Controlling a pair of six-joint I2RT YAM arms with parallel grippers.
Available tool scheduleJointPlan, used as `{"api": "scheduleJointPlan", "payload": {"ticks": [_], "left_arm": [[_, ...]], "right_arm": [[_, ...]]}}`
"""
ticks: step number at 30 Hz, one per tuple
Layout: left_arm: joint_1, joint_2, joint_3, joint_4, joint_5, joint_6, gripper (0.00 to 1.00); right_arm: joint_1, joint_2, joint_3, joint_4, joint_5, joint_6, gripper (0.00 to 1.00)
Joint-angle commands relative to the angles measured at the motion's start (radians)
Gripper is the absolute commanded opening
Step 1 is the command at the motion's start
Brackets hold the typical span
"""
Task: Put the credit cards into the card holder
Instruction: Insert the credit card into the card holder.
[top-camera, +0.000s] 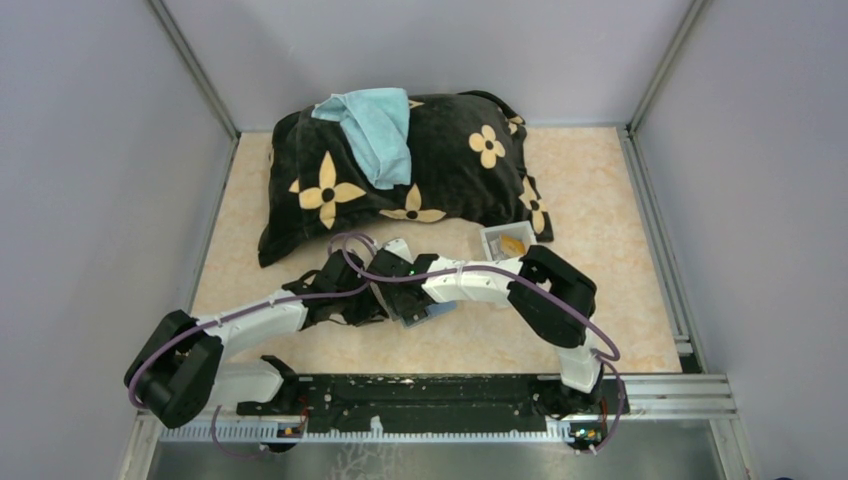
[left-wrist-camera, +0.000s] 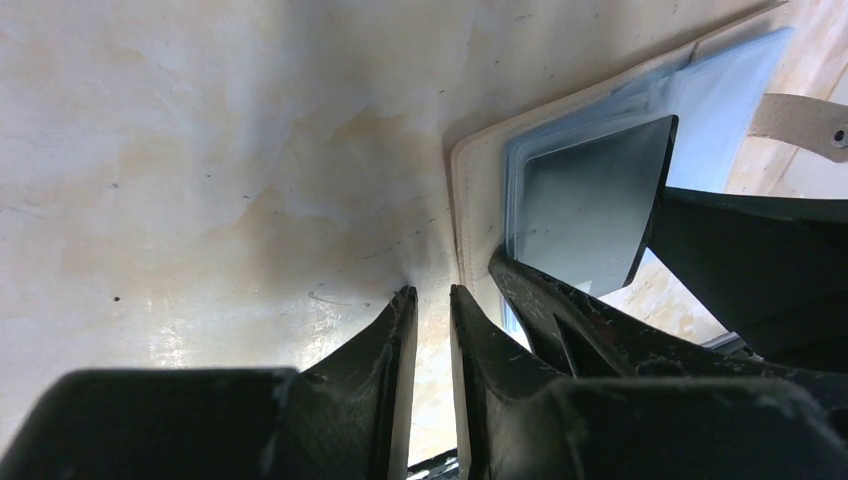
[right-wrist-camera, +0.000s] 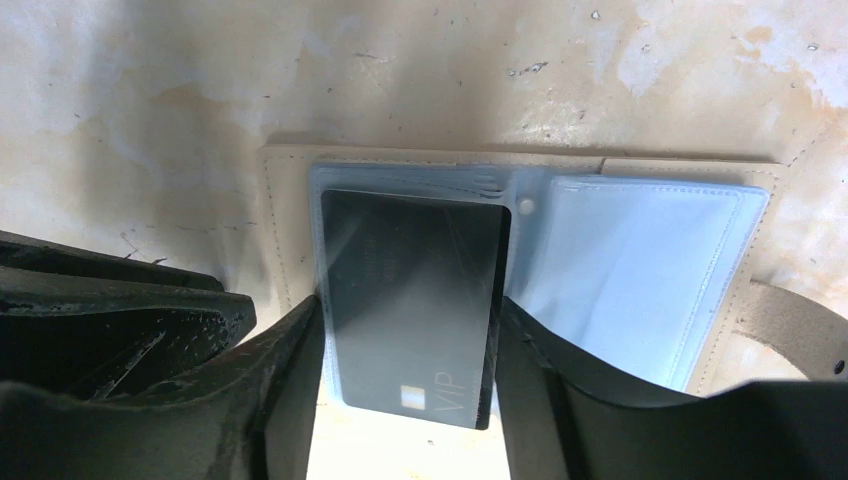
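Right wrist: black card (right-wrist-camera: 410, 300) partly in open holder (right-wrist-camera: 285, 200) sleeve, right gripper (right-wrist-camera: 405, 345) straddling card, contact unclear; left gripper (left-wrist-camera: 432, 330) nearly closed, empty. Gold cards (top-camera: 512, 244) wait in tray (top-camera: 493, 235).
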Motion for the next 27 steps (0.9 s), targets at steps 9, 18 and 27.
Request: {"api": "scheduleJointPlan", "payload": {"ticks": [9,18,27], "left_arm": [[-0.006,0.036,-0.060,-0.062,-0.029,0.020,0.26],[-0.007,0.021,-0.064,-0.062,-0.039,0.011,0.27],[-0.006,0.013,-0.055,-0.074,-0.051,0.008,0.27]], "right_arm": [[0.000,0.122,-0.052,-0.100,0.000,0.019,0.59],[0.000,0.059,-0.054,-0.110,0.033,0.026,0.74],[-0.008,-0.052,-0.043,-0.102,0.070,0.024,0.74]]}}
